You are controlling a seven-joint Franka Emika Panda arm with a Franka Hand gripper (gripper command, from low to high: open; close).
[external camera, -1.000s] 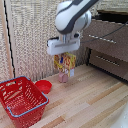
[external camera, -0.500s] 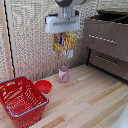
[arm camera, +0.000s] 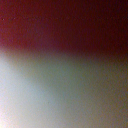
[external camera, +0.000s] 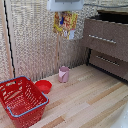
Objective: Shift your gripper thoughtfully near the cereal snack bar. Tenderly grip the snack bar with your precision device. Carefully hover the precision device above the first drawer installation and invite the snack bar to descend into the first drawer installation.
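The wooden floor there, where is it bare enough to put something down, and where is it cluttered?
The widest bare stretch of wooden floor lies between the pink cup and the drawer cabinet, toward the exterior view's right. It is crowded at that view's left, where the red basket and small red bowl sit close together. The snack bar hangs high under the gripper.

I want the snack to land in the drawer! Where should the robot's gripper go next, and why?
Probably sideways toward the exterior view's right. The gripper holds the cereal snack bar high up, hanging over the pink cup, not yet above the top drawer. That drawer looks pulled open, so letting go should wait until the bar is over it.
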